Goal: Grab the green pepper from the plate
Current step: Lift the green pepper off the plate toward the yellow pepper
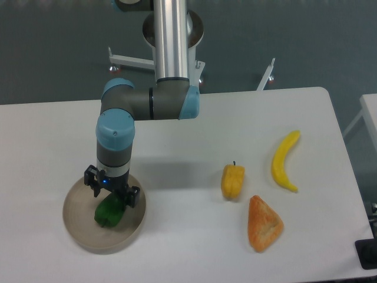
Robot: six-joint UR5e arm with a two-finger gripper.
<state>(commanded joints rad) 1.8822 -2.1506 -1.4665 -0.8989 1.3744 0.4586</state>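
The green pepper (109,213) is glossy dark green and lies in the middle of the round beige plate (79,227) at the table's front left. My gripper (111,197) points down at a slight tilt over the pepper's upper end, its dark fingers at either side of it. I cannot tell whether the fingertips press on the pepper. The pepper rests on the plate.
A yellow bell pepper (232,180) with a dark stem stands right of centre. An orange wedge-shaped piece (263,223) lies in front of it, and a yellow banana (284,160) lies further right. The table's front edge runs just below the plate.
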